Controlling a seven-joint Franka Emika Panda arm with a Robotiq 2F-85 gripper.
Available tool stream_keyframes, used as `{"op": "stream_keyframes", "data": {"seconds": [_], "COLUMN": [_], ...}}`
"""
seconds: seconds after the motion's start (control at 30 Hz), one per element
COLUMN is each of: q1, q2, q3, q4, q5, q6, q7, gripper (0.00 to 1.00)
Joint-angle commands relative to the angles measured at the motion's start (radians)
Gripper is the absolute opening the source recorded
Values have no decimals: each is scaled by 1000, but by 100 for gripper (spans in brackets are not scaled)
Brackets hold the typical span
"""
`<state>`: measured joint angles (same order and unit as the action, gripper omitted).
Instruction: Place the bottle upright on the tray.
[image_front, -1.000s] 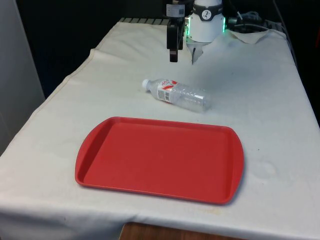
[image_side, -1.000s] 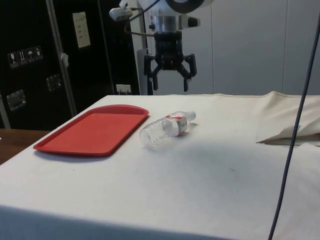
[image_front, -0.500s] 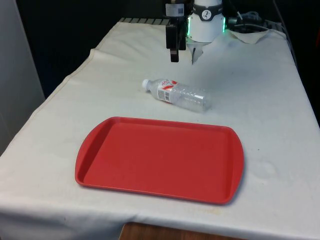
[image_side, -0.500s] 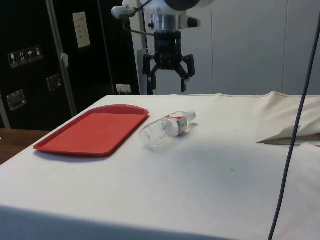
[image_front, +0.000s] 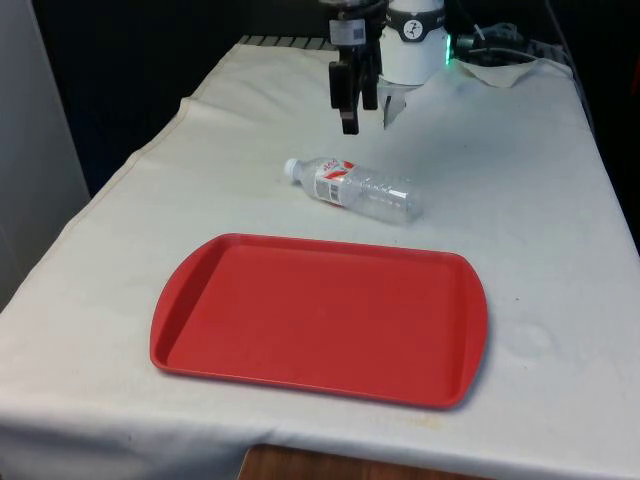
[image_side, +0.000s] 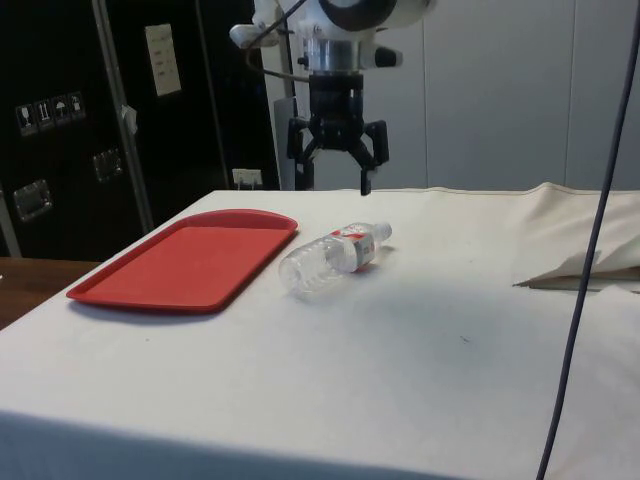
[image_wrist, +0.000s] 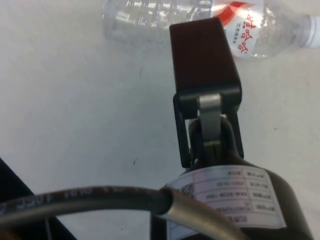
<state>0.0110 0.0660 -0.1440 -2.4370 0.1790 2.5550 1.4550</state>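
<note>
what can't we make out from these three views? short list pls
- Bottle, wrist view: its middle is hidden behind a gripper finger, and its top runs off the picture's edge.
- Bottle label, front view: the print is too small to read.
- Tray, side view: its far rim is hard to judge at so flat an angle.
- Gripper, side view: open above the cloth, clear of the bottle.

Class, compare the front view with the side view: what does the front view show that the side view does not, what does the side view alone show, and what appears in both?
Front view alone: a wooden edge under the cloth's near hem.

Side view alone: dark cabinets behind the table.

Both: the bottle lying on its side on the white cloth, outside the empty red tray, with the gripper above and nothing held.
</note>
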Motion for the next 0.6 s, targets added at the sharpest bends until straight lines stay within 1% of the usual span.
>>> {"op": "stream_keyframes", "data": {"seconds": [0.0, 0.03, 0.07, 0.1, 0.13, 0.2, 0.33, 0.37, 0.4, 0.43, 0.57], "q1": [0, 0, 0, 0, 1, 1, 0, 0, 1, 0, 0], "q2": [4, 8, 4, 12, 19, 23, 43, 38, 46, 54, 69], "q3": [3, 3, 0, 4, 4, 5, 6, 1, 6, 7, 8], "q4": [-1, -1, 0, 0, 0, 0, 3, 2, 4, 5, 9], "q5": [20, 27, 6, 35, 47, 54, 86, 65, 93, 105, 132], "q6": [17, 20, 4, 23, 28, 31, 41, 26, 43, 48, 53], "q7": [-2, -2, 0, -3, -3, -3, -2, 0, -3, -3, -3], "gripper": [100, 100, 100, 100, 100, 100, 100, 100, 100, 100, 100]}}
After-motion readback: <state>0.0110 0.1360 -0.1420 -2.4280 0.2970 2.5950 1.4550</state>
